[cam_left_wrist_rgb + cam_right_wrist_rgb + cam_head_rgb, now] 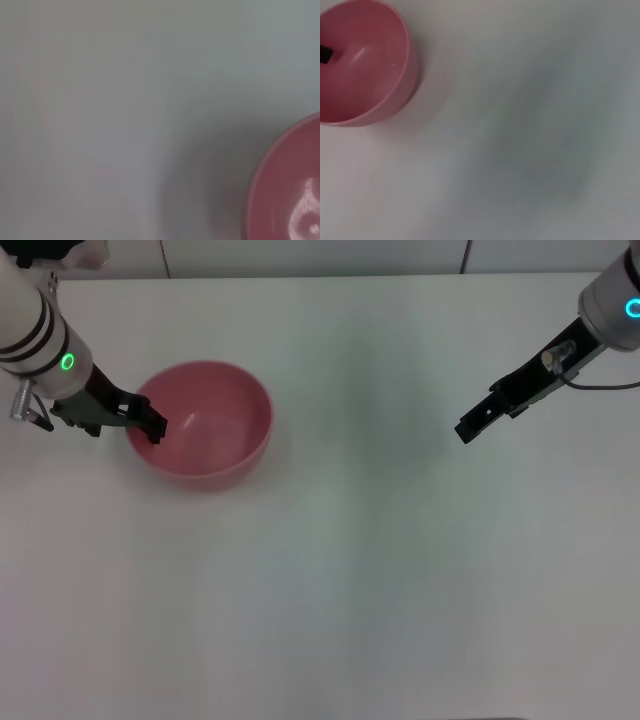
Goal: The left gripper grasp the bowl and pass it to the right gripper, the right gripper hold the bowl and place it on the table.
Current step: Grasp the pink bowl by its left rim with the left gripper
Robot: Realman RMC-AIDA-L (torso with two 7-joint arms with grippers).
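While one round, smooth pink plastic bowl (205,424) sits on the flat white table (330,580) at the left of the frame, the left gripper (152,427) reaches down over its left rim. I cannot tell if it has closed. At the upper right, the slim right gripper (468,427) hangs tilted over the table, far from the bowl; I cannot tell its fingers' state.

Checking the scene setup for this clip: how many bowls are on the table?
1. The bowl is pink and sits upright on the table on the robot's left, with the left gripper at its rim. The right gripper hovers far off. Nothing appears hidden.
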